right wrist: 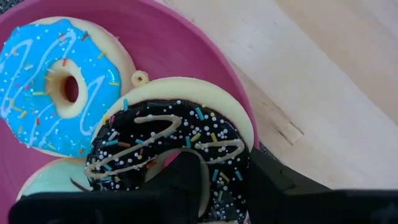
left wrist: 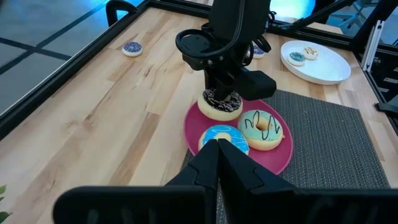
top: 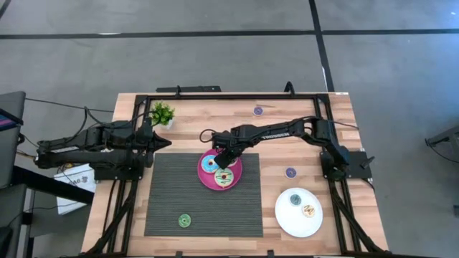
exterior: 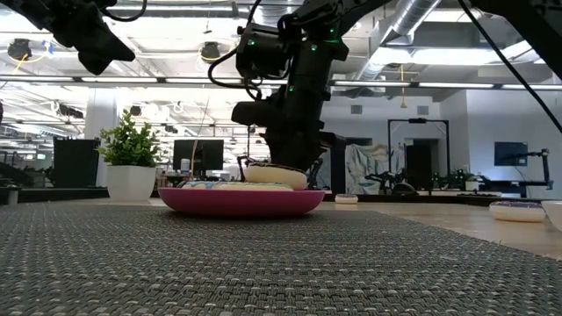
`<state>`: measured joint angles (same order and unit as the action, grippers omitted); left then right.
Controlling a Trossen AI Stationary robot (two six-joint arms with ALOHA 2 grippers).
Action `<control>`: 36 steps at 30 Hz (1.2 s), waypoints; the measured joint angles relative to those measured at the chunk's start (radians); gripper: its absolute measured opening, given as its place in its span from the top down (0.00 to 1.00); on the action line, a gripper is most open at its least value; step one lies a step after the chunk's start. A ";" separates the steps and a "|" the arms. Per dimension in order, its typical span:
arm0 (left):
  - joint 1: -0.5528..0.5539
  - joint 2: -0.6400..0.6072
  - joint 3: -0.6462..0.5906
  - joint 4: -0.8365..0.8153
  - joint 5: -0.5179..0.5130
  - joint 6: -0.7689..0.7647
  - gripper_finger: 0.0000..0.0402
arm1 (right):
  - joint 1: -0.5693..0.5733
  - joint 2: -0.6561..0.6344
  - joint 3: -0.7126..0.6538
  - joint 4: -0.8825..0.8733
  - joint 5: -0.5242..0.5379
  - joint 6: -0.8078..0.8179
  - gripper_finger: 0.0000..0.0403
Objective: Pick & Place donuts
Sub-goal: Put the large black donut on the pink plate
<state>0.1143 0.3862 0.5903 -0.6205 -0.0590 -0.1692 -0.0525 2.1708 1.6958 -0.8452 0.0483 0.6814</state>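
A pink plate [top: 240,172] stands on the grey mat [top: 203,208] and holds a blue-iced donut [top: 210,163], a mint-iced donut [top: 224,178] and a chocolate-iced donut [left wrist: 221,104] at its far right part. My right gripper [top: 229,156] stands over the plate, pointing steeply down, shut on the chocolate donut. My left gripper [top: 166,142] waits shut to the left of the plate, above the table, holding nothing. Two more donuts [top: 295,200] lie on a white plate [top: 287,218]. My right gripper holds the chocolate donut by one side of its ring [right wrist: 227,163], one finger [right wrist: 186,180] in the hole and the other [right wrist: 270,183] outside the rim. The fingers come from above. The donut lies about level over the plate's edge; whether it rests there I cannot tell.
Loose donuts lie about: a purple one [top: 258,111] at the far side, another purple one [top: 290,173] right of the pink plate, and a green one [top: 184,221] on the mat's near left. A small potted plant [top: 162,113] stands at the far left.
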 joint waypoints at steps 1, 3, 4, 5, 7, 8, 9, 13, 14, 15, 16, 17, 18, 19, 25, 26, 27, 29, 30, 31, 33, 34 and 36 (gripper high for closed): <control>0.000 0.000 0.000 0.000 0.000 0.000 1.00 | 0.000 0.000 0.000 0.000 0.000 0.000 0.78; 0.000 0.000 0.000 0.000 0.000 0.000 1.00 | 0.000 0.000 0.000 0.000 0.000 0.000 0.78; 0.000 0.000 0.000 0.000 0.000 0.000 1.00 | 0.000 0.000 0.000 0.000 0.000 0.000 0.78; 0.000 0.000 0.000 0.000 0.000 0.000 1.00 | 0.000 0.000 0.000 0.000 0.000 0.000 0.78; 0.000 0.000 0.000 0.000 0.000 0.000 1.00 | 0.000 0.000 0.000 0.000 0.001 0.000 0.78; 0.000 0.000 0.000 0.000 0.000 0.000 1.00 | 0.000 0.000 0.000 0.000 0.001 0.000 0.78; 0.000 0.000 0.000 0.000 0.000 0.000 1.00 | 0.000 0.000 0.000 0.000 0.001 0.000 0.78; 0.000 0.000 0.000 0.000 0.000 0.000 1.00 | 0.000 0.000 0.000 0.000 0.003 0.000 0.78; 0.000 0.000 0.000 0.000 0.000 0.000 1.00 | 0.000 0.000 0.000 0.000 0.003 0.000 0.78; 0.000 0.000 0.000 0.000 0.000 0.000 1.00 | 0.000 0.000 0.000 0.000 0.003 0.000 0.78; 0.000 0.000 0.000 0.000 0.000 0.000 1.00 | 0.000 0.000 0.000 0.000 0.003 0.000 0.77; 0.000 0.000 0.000 0.000 0.000 0.000 1.00 | 0.000 -0.001 0.000 0.000 0.003 0.001 0.76; 0.000 0.000 0.000 0.000 0.000 0.000 1.00 | 0.000 -0.001 0.000 0.000 0.003 0.002 0.75; 0.000 0.000 0.000 0.000 0.000 0.000 1.00 | 0.000 -0.001 0.000 0.000 0.003 0.002 0.73; 0.000 0.000 0.000 0.000 0.000 0.000 1.00 | 0.000 -0.002 0.000 0.000 0.003 0.002 0.59; 0.000 0.000 0.000 0.000 0.000 0.000 1.00 | 0.000 -0.002 0.000 0.000 0.003 0.002 0.57; 0.000 0.000 0.000 0.000 0.000 0.000 1.00 | 0.000 -0.002 0.000 0.000 0.003 0.002 0.54; 0.000 0.000 0.000 0.000 0.000 0.000 1.00 | 0.000 -0.002 0.000 0.000 0.003 0.002 0.50; 0.000 0.000 0.000 0.000 0.000 0.000 1.00 | 0.000 -0.002 0.000 0.000 0.003 0.002 0.48; 0.000 0.000 0.000 -0.001 0.000 0.000 1.00 | 0.000 -0.002 0.000 0.000 0.003 0.002 0.47; 0.000 0.000 0.000 -0.001 0.000 0.000 1.00 | 0.000 -0.002 0.000 0.000 0.000 0.002 0.44; 0.000 0.000 0.000 -0.001 0.000 0.000 1.00 | -0.001 -0.003 0.000 0.000 -0.004 0.001 0.43; 0.000 0.000 0.000 -0.001 0.000 0.000 1.00 | -0.002 -0.008 -0.001 -0.008 -0.021 0.002 0.42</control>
<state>0.1146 0.3862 0.5903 -0.6212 -0.0589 -0.1692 -0.0548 2.1627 1.6951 -0.8536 0.0276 0.6830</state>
